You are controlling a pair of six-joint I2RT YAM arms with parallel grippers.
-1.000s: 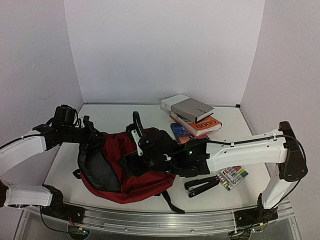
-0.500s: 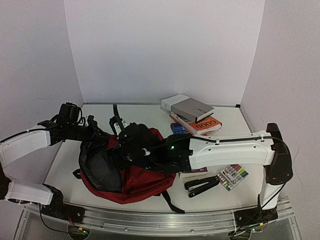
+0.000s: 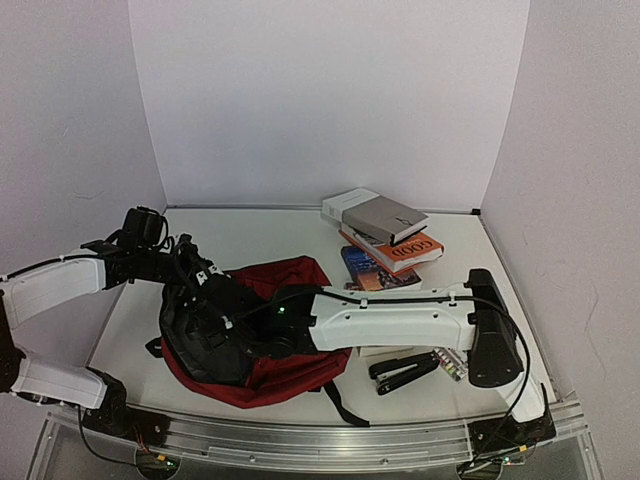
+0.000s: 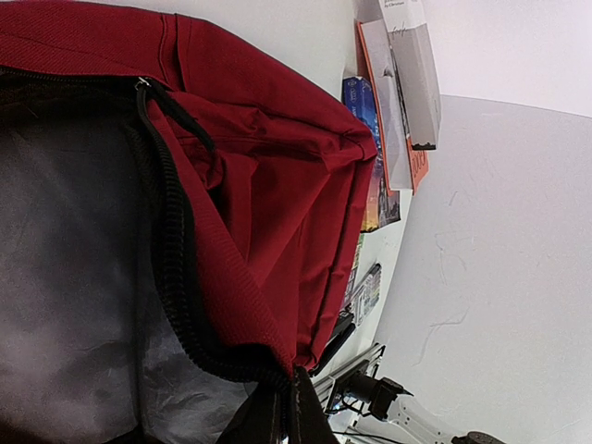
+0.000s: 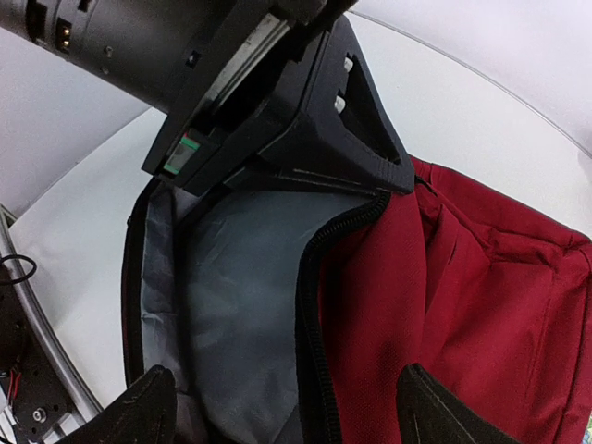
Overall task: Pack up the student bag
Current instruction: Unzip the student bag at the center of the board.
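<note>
While left pincer (image 4: 285, 409) clamps student bag (image 3: 290, 274) rim, right pincer (image 5: 285, 393) spread wide above opening

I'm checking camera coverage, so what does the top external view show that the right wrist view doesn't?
Only the top external view shows the stack of books and the stapler. Only the right wrist view shows, close up, the left gripper pinching the zippered rim and the right gripper open, facing the grey lining. Both show the student bag open.

Student bag (image 4: 277, 185) mouth open; left end effector (image 4: 289, 412) occupies rim.
</note>
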